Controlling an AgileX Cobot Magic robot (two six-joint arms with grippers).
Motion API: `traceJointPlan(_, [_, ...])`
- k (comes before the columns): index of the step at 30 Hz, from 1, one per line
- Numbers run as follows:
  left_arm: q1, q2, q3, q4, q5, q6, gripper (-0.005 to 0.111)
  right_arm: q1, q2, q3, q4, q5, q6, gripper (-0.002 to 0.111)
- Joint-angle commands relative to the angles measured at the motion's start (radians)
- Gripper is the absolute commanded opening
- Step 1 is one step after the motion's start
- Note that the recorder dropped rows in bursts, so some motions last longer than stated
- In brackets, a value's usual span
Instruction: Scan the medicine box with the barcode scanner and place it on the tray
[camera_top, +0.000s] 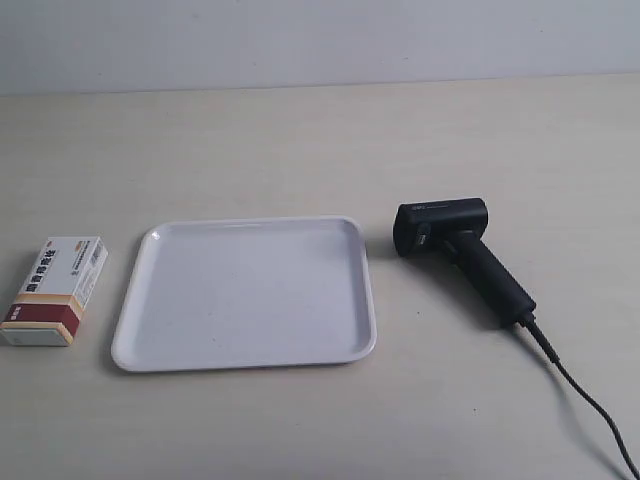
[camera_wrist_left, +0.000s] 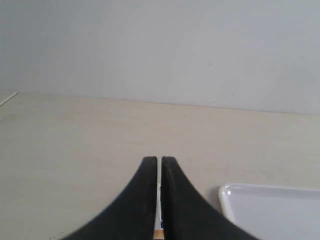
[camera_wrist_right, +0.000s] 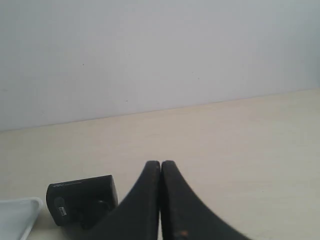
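Left wrist view shows the left end effector (camera_wrist_left: 159, 162) with its two black fingers pressed almost together, only a thin sliver of light between them, and nothing held. Through that sliver, low down, a bit of white and orange shows, too small to name with certainty. Beyond the fingertips lies the pale desk (camera_wrist_left: 75, 140), and off to one side a rounded corner of the tray (camera_wrist_left: 270, 210) comes into view, white with a low raised rim.

Right wrist view shows the right end effector (camera_wrist_right: 160, 165) likewise closed, its fingers meeting at the tips and gripping nothing. Just beside it on the desk sits the boxy black head of the barcode scanner (camera_wrist_right: 82, 197), and past that an edge of the white tray is visible at the frame border.

Exterior view has neither arm in it. The tray (camera_top: 130, 340) lies flat in the middle of the desk with nothing on it. The medicine box (camera_top: 55, 290) lies flat on the desk near the tray's side at the view's left, apart from the rim, its dark red band toward the near end. The barcode scanner lies on its side near the tray's opposite side, head toward the tray, handle angled away, with its black cable (camera_top: 590, 405) trailing off toward the near corner.
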Motion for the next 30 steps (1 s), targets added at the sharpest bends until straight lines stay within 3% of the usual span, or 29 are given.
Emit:
traceJointPlan(1, [0.001, -0.006, 0.003, -0.016, -0.024, -0.063, 0.005, 0.001, -0.006, 0.004, -0.008, -0.004, -0.001, 0.000])
traceJointPlan(7, [0.001, -0.006, 0.003, -0.016, -0.062, -0.074, 0.005, 0.001, -0.006, 0.004, -0.008, -0.013, -0.001, 0.000])
traceJointPlan(13, [0.001, -0.006, 0.003, -0.019, -0.147, -0.220, 0.003, 0.001, -0.006, 0.004, 0.075, -0.075, 0.058, 0.000])
traceJointPlan(18, [0.001, 0.029, -0.100, -0.017, -0.237, -0.210, 0.000, 0.001, -0.006, 0.004, 0.155, -0.175, 0.093, 0.000])
traceJointPlan(24, [0.001, 0.375, -0.251, -0.014, -0.177, -0.153, 0.000, 0.001, -0.006, 0.004, 0.147, -0.158, 0.083, 0.000])
traceJointPlan(30, [0.001, 0.849, -0.352, -0.012, -0.092, -0.022, 0.000, 0.001, -0.006, 0.004, 0.147, -0.140, 0.083, 0.000])
